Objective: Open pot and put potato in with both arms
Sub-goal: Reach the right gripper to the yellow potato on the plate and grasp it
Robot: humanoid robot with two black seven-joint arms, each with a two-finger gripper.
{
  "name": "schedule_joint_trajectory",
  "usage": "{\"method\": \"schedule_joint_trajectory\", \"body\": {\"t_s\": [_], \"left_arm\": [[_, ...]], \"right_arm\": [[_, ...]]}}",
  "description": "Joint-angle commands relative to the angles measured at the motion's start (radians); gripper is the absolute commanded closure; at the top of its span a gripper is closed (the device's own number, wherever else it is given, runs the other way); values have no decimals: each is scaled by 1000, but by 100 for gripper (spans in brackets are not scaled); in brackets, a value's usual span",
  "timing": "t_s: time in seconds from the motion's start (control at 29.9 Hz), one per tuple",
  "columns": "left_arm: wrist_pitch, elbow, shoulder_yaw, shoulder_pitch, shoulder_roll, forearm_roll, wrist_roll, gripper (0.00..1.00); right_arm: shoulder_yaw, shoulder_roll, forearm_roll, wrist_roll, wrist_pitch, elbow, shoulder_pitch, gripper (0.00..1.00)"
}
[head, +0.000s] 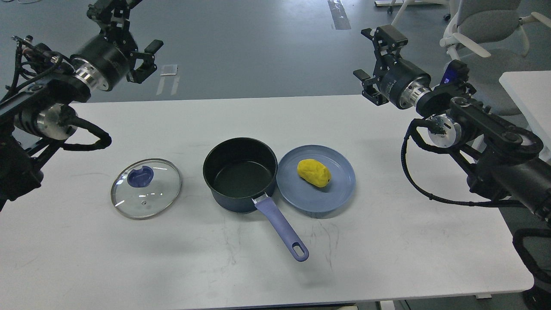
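The dark blue pot [241,172] stands open and empty at the table's middle, its purple handle [282,228] pointing toward me and right. Its glass lid [146,188], with a blue knob, lies flat on the table to the pot's left. The yellow potato [314,172] lies on a blue plate [340,193] touching the pot's right side. My left gripper [129,30] is open and empty, raised high beyond the table's far left edge. My right gripper [372,60] is open and empty, raised above the far right edge, well behind the plate.
The white table [387,241] carries only the pot, lid and plate. Office chairs [482,38] and the corner of another white table [525,90] stand at the right, behind my right arm.
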Motion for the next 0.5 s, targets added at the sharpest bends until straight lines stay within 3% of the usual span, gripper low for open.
{"method": "schedule_joint_trajectory", "body": {"t_s": [0.0,0.03,0.1,0.2,0.47], "left_arm": [[-21,-22,-6,20,-3,-75,50,1],[-21,-22,-6,20,-3,-75,50,1],[-13,-22,-6,23,-3,-112,73,1],[-21,-22,-6,40,6,-117,75,1],[-21,-22,-1,52,8,-111,75,1]], "right_arm": [[-200,-64,-336,125,-2,30,68,0],[-200,-64,-336,125,-2,30,69,0],[-315,-87,-520,192,-11,35,96,0],[-383,-91,-768,251,-51,32,98,0],[-548,-87,-886,254,-80,17,98,0]]}}
